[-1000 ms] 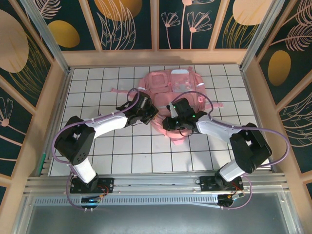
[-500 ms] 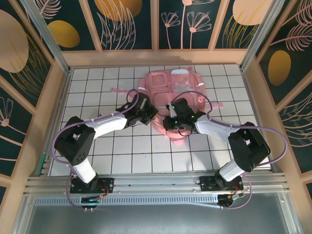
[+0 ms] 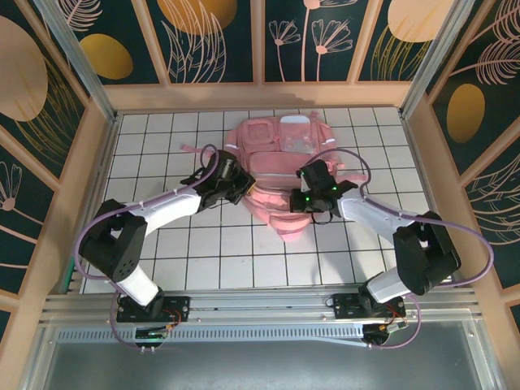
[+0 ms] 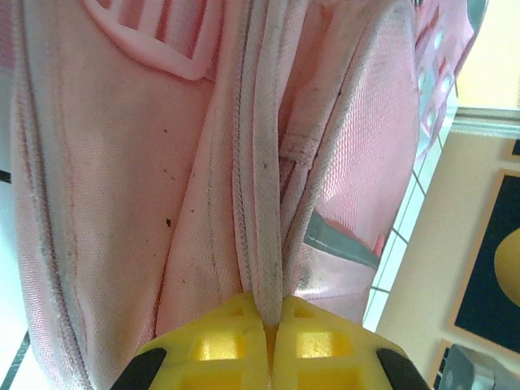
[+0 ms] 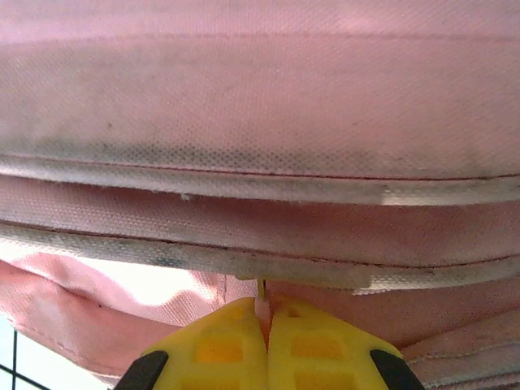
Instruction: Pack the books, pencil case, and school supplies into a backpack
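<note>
The cloth pink backpack [image 3: 280,150] lies flat in the middle of the tiled table. My left gripper [image 3: 242,185] presses in at its left side. In the left wrist view that gripper [image 4: 270,315] is shut on the pale zipper band [image 4: 266,203] running along the backpack [image 4: 106,162]. My right gripper [image 3: 296,197] is at the bag's near right part. Seen from the right wrist, this gripper [image 5: 264,313] is shut on a small pink zipper pull [image 5: 262,299] under the backpack's [image 5: 260,81] layered seams. The books, pencil case and school supplies are out of view.
White tiled table [image 3: 203,252] with wooden walls on three sides. Pink straps [image 3: 195,150] trail left and right of the bag. Purple cables loop above both arms.
The right gripper has closed on the zipper pull and moved right and slightly farther away. The left gripper shifted left and farther, still pinching the zipper band. The bag's near part has spread.
</note>
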`<state>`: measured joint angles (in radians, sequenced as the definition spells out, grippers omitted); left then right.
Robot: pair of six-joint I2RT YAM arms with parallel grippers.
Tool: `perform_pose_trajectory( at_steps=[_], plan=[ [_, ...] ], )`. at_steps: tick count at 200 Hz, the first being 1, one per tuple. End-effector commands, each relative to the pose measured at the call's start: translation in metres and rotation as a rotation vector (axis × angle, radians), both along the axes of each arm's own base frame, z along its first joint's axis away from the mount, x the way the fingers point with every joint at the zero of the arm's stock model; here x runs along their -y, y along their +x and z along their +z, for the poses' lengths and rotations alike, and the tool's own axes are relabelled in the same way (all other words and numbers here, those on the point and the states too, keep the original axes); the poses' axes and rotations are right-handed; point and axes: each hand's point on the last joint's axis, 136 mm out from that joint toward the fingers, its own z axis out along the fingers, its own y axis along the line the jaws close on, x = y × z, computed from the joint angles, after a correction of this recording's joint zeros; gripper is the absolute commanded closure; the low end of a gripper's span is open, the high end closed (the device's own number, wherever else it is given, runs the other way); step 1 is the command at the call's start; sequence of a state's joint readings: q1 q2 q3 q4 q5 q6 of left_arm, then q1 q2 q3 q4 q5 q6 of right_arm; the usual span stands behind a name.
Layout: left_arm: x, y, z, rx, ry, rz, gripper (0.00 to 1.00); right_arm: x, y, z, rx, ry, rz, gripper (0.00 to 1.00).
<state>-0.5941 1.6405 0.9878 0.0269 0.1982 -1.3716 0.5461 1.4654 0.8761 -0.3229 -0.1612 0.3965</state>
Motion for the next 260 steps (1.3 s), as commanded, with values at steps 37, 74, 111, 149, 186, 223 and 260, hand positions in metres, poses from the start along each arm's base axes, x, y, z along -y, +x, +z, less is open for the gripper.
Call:
perform_pose_trajectory(
  at_steps=[37, 74, 111, 149, 186, 223, 260],
  plan=[
    [-0.057, 0.018, -0.005, 0.027, 0.127, -0.054, 1.00, 0.050, 0.027, -0.003, 0.081, -0.143, -0.049, 1.00],
    [-0.084, 0.051, -0.020, 0.031, 0.243, -0.160, 1.00, -0.014, -0.014, 0.029, 0.151, -0.100, 0.193, 1.00],
    [-0.076, 0.059, -0.017, 0.028, 0.265, -0.227, 0.63, -0.060, -0.034, 0.062, 0.214, 0.001, 0.315, 1.00],
    [-0.099, 0.022, 0.006, -0.003, 0.287, -0.042, 0.54, -0.079, -0.038, 0.061, 0.209, 0.030, 0.384, 1.00],
    [-0.066, -0.008, 0.007, -0.006, 0.166, 0.009, 0.52, -0.096, -0.040, 0.062, 0.209, 0.055, 0.430, 1.00],
    [-0.029, -0.012, 0.001, -0.018, 0.122, 0.004, 0.52, -0.108, -0.045, 0.064, 0.218, 0.066, 0.461, 1.00],
    [-0.018, -0.023, -0.019, -0.047, 0.132, 0.053, 0.62, -0.111, -0.047, 0.062, 0.220, 0.079, 0.456, 1.00]
  ],
)
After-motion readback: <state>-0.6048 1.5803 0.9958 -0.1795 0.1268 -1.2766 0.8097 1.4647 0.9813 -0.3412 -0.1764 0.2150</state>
